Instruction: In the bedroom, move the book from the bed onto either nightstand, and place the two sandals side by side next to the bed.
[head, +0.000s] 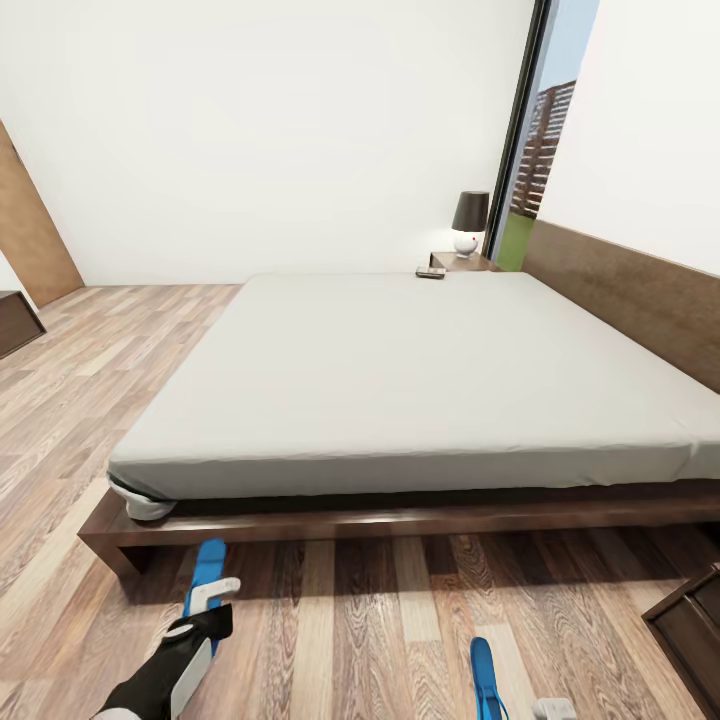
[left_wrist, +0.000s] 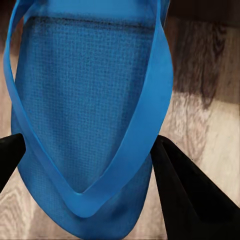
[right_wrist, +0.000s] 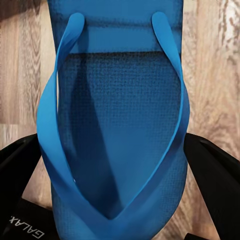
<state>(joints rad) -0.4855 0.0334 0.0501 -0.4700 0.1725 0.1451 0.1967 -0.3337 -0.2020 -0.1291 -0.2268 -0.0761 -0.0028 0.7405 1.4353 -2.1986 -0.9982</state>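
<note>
Blue sandals sit right up close: the left pincer (left_wrist: 87, 160) has its black fingers (left_wrist: 185, 195) gripping the left sandal (head: 205, 572) above the wood-plank floor (head: 380, 630) by the bed frame's near edge, while the right pincer (right_wrist: 115, 165) holds the right sandal (head: 487, 680) the same way. Over on the bed (head: 420, 380), the book (head: 431, 272) lies at the far edge, just beside the nightstand (head: 470, 263) with its lamp (head: 469, 222).

We count two sandals (head: 205, 575) (head: 485, 680), one book (head: 431, 272), one bed (head: 400, 390), two nightstands (head: 462, 262) and one lamp (head: 468, 222).
</note>
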